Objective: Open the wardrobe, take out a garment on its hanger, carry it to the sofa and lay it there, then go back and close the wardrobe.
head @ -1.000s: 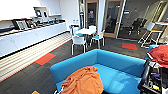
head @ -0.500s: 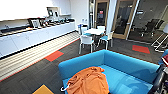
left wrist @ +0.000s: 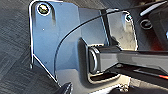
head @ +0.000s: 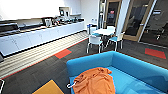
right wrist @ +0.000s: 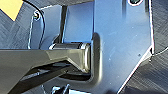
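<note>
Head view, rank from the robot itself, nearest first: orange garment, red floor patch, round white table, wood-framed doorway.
1. garment: lying on the sofa seat, bottom centre.
2. red floor patch: on the carpet beyond the sofa, left of centre.
3. round white table: mid-room, among the chairs.
4. wood-framed doorway: at the back.

You will find nothing here that can be read. The garment [head: 94, 81] lies crumpled on the seat of the sofa [head: 130, 67], near its left arm, and no lettering shows on the folds that face you. The appliances on the long counter [head: 37, 32] along the wall carry no label that you could make out.
</note>
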`<state>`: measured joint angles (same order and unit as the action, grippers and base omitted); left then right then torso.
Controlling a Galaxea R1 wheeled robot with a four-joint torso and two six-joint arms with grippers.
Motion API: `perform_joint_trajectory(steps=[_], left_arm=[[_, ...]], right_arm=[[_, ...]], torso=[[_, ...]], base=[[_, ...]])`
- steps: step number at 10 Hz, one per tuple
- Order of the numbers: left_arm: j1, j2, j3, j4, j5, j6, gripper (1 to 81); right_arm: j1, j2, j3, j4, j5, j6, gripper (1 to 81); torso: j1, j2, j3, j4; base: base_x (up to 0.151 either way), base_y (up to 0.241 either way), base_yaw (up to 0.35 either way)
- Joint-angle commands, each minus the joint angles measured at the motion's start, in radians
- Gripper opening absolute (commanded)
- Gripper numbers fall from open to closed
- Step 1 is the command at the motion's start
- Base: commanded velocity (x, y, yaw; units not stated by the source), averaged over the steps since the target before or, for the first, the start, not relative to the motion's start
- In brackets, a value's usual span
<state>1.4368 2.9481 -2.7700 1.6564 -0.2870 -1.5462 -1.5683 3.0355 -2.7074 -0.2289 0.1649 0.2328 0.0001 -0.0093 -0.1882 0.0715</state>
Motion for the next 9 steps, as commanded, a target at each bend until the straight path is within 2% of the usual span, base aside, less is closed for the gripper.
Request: perform_joint_trajectory(steps=[1, 4, 5, 6, 9], left_arm=[[-0.032, -0.013, -0.007, 0.003, 0.031, -0.002, 81.1], [-0.032, -0.016, -0.007, 0.006, 0.025, -0.002, 81.1], [-0.028, -0.018, -0.007, 0.008, 0.016, -0.002, 81.1], [-0.023, -0.018, -0.007, 0.008, 0.016, 0.0, 81.1], [-0.008, -0.046, -0.007, -0.003, 0.003, 0.005, 81.1]], right_arm=[[0.024, 0.012, 0.002, -0.013, -0.058, -0.003, 81.1], [0.018, 0.012, 0.006, -0.018, -0.059, -0.006, 81.1], [0.01, 0.008, 0.014, -0.038, -0.056, -0.006, 81.1], [0.001, -0.002, 0.038, -0.071, -0.045, -0.006, 81.1], [-0.005, -0.085, 0.156, -0.079, -0.039, -0.004, 81.1]], torso=[[0.0, 0.0, 0.0, 0.0], [0.0, 0.0, 0.0, 0.0], [0.0, 0.0, 0.0, 0.0], [0.0, 0.0, 0.0, 0.0], [0.0, 0.0, 0.0, 0.0]], base=[[0.0, 0.0, 0.256], [0.0, 0.0, 0.257], [0.0, 0.0, 0.257], [0.0, 0.0, 0.257], [0.0, 0.0, 0.257]])
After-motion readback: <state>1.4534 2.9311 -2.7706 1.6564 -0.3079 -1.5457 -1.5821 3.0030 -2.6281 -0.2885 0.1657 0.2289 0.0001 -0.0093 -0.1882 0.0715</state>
